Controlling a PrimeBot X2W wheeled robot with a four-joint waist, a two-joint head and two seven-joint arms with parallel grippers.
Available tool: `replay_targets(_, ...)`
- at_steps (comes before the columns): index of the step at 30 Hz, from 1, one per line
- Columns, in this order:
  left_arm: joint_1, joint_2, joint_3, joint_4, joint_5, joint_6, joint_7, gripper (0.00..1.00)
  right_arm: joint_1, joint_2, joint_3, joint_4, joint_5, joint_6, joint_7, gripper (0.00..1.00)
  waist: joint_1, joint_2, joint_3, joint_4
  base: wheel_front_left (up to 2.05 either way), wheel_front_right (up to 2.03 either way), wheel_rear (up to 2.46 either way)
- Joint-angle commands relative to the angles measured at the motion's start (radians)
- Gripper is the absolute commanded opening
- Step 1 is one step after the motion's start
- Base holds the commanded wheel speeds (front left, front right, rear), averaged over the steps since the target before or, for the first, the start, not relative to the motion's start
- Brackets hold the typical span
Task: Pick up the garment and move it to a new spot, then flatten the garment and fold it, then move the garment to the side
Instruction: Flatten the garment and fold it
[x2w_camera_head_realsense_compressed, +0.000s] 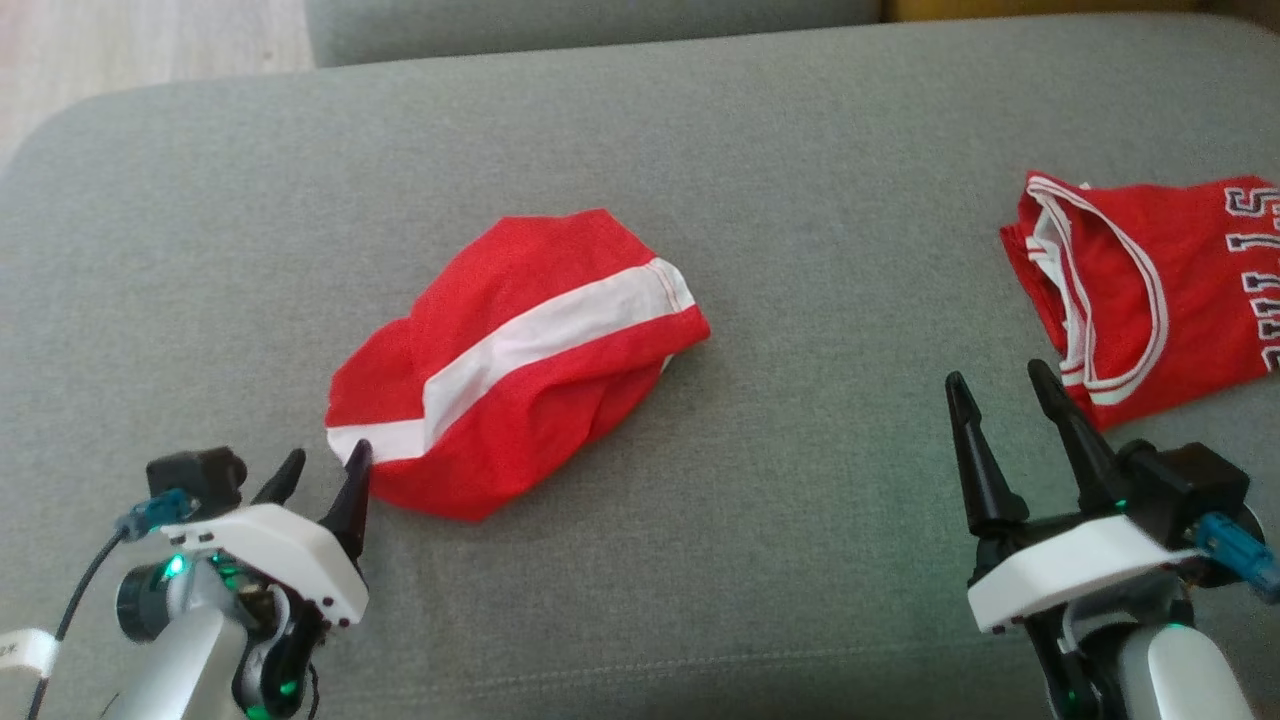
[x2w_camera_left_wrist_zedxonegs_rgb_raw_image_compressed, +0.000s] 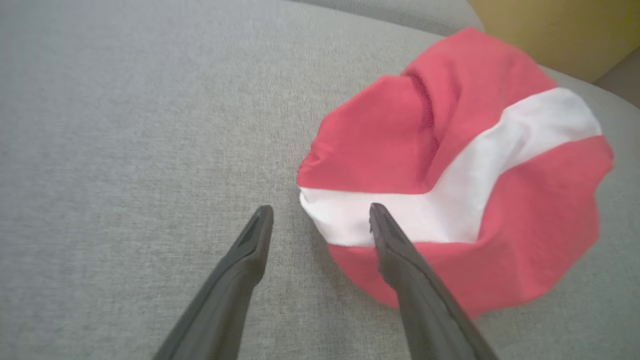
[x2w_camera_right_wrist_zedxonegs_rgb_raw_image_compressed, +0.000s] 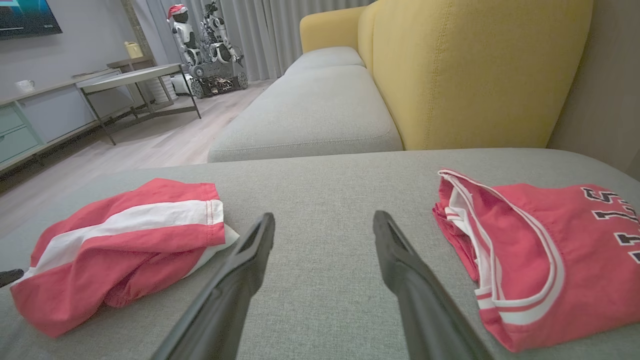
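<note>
Grey cushion (x2w_camera_head_realsense_compressed: 700, 150) was your whole work surface, so every place below is taken from it. Red shorts (x2w_camera_head_realsense_compressed: 520, 360) with a white stripe lay crumpled at the cushion's middle, a little toward its left half. Their long axis, which the stripe followed, ran slantwise from the cushion's near left toward its far right. A red jersey (x2w_camera_head_realsense_compressed: 1150, 290) lay at the cushion's right edge, folded over by the look of it and well apart from the shorts. I judged the shorts to be the garment you were after, since they were the unflattened one.

Your right gripper (x2w_camera_head_realsense_compressed: 997, 372) hovered over the cushion's near right, jaws spread wide and empty. Its fingers were just beside the jersey's near corner and well apart from the shorts. Your left gripper (x2w_camera_head_realsense_compressed: 330, 450) sat at the cushion's near left, jaws likewise spread and holding nothing.

It was plainly the nearer arm. The shorts lay ahead of it and to its right. Its right finger reached over the near-left end of the stripe while its left finger stood over bare cushion, so the jaws straddled the shorts' edge. Whether that finger touched the cloth, you could not tell. Closing there would likely catch one corner only, so the shorts would probably hang long when lifted.
</note>
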Motion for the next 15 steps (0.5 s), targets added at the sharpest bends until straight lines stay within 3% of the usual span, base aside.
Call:
replay_targets(1, -0.064, 0.018, 0.045, -0.009, -0.010, -0.013, -0.001, 1.00, -0.051, -0.005, 0.022, -0.031, 0.010, -0.001, -0.007, 1.00, 0.0000, 0.0000, 0.010, -0.009, 0.00, 0.00, 0.00)
replay_targets(4, -0.083, 0.009, 0.047, 0.045, -0.035, -0.048, 0.001, 0.98, -0.054, -0.005, 0.020, -0.027, 0.013, -0.001, -0.013, 1.00, 0.0000, 0.0000, 0.019, -0.012, 0.00, 0.00, 0.00)
replay_targets(5, -0.089, 0.009, 0.047, 0.058, -0.038, -0.058, -0.003, 0.53, -0.055, -0.005, 0.019, -0.026, 0.013, -0.001, -0.014, 1.00, 0.0000, 0.0000, 0.022, -0.012, 0.00, 0.00, 0.00)
replay_targets(6, -0.095, 0.009, 0.045, 0.072, -0.039, -0.066, -0.006, 0.00, -0.057, -0.005, 0.018, -0.025, 0.013, -0.001, -0.015, 1.00, 0.0000, 0.0000, 0.024, -0.012, 0.00, 0.00, 0.00)
replay_targets(15, -0.139, 0.007, 0.041, 0.123, -0.032, -0.099, -0.066, 0.00, -0.104, -0.005, 0.034, 0.006, 0.023, -0.001, -0.019, 1.00, 0.0000, 0.0000, 0.032, 0.008, 0.00, 0.00, 0.00)
